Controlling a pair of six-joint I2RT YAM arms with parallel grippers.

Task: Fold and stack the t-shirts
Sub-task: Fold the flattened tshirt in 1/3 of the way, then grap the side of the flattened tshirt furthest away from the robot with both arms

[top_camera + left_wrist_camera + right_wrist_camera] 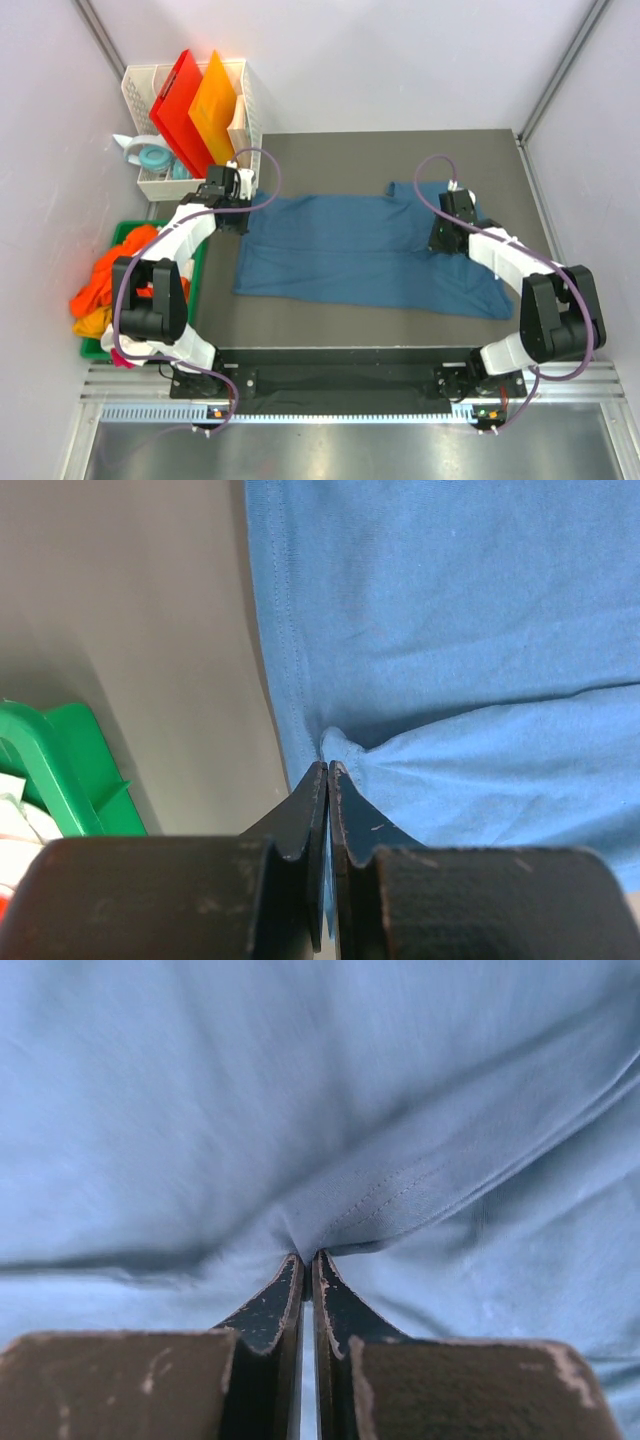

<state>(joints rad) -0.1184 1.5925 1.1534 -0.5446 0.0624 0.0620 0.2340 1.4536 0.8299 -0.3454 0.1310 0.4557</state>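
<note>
On the table's left side, the left gripper [327, 770] is shut and empty above the dark teal t-shirt [360, 255], right at its left hem. Toward the right, the right gripper [307, 1258] is pinched shut on a ridge of the same shirt near the sleeve end. The shirt is spread across the middle of the mat, with a crease running along its length.

The right gripper's hold is judged slim — only a little fabric is caught at the fingertips, so 1 end could slip out in a quick lift and the fold would land crooked. If the 2 arms were raised unevenly, the cloth could be dragged or bunched.

At far left, orange and yellow t-shirts [100, 285] are heaped in a green bin [93, 350]. Behind it, plastic boards [195, 110] — red and orange — are stood in a white basket [135, 85]. The work surface is a plain dark grey mat [340, 160], enclosed by pale walls [400, 60].
</note>
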